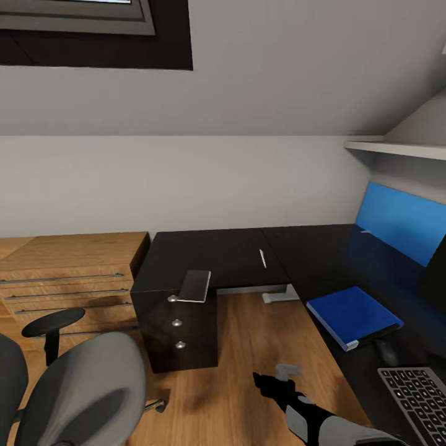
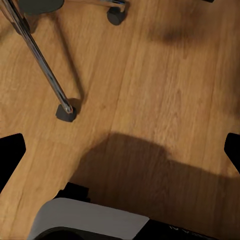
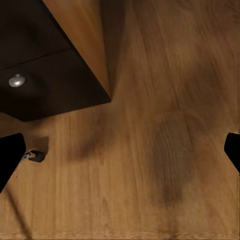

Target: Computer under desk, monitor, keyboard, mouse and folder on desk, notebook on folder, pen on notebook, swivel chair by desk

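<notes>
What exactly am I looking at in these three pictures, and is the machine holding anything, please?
A simulated two-armed robot in a bedroom. The large picture comes from its head camera: a black desk carries a blue folder, a keyboard and a pen, with a grey swivel chair nearby. Its right tool hangs over the wood floor. The other two pictures come from wrist cameras looking down at the floor; each tool's dark fingertips sit wide apart, holding nothing.

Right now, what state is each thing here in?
folder: closed, lying flat on the desk.
pen: lying loose on the desk.
notebook: overhanging the desk's edge.
keyboard: flat on the desk.
swivel chair: upright, standing off the desk.
right end effector: open, empty.
</notes>
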{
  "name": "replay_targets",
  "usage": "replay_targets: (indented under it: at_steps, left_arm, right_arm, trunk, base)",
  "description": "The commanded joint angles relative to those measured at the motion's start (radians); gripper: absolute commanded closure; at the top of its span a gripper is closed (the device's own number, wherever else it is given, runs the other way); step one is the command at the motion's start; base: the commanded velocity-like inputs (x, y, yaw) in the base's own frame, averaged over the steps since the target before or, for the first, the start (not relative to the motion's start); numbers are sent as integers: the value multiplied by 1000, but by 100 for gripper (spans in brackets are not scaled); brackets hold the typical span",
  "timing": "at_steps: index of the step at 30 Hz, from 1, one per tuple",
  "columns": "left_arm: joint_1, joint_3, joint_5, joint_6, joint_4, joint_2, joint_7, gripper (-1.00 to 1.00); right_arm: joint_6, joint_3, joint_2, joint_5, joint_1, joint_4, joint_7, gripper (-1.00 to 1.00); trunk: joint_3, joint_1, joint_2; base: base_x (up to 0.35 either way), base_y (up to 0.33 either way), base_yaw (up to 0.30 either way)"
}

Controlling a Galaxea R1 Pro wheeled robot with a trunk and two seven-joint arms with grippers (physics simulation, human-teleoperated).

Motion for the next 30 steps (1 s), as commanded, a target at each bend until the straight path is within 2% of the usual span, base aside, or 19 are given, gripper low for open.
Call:
replay_targets:
  at_steps: [1,5,9,17,21,30]
  left_arm:
    - [1,2,10,0,-1,-1,-7,-100]
    - [1,2,9,0,0,0,-7,-100]
    - [1,2,10,0,0,0,-6,-100]
    - [1,2,10,-4,0,0,-7,-100]
    - [1,2,10,-6,0,-1,-8,-100]
    - [1,2,10,-6,0,0,-10,-100]
  right_arm:
    - [-4,4,0,-11,9,2,4,-100]
    - [-8,4,-1,-17,45,1,2,-100]
    - [-19,3,-2,-19,56,2,-3,-100]
    - [-121,4,17,-14,77,3,-9,-100]
    - [-157,4,18,-14,80,3,-13,-100]
    - [-172,4,18,-14,85,3,-68,-100]
  trunk:
    - [-1,0,-1]
    - [-1,0,-1]
    - [-1,0,-1]
    - [-1,0,-1]
    - [-1,0,-1]
    - [-1,0,-1]
  base:
    - [0,0,0]
    - [0,0,0]
    - [0,0,0]
    - [0,0,4]
    - [0,0,146]
    - [0,0,245]
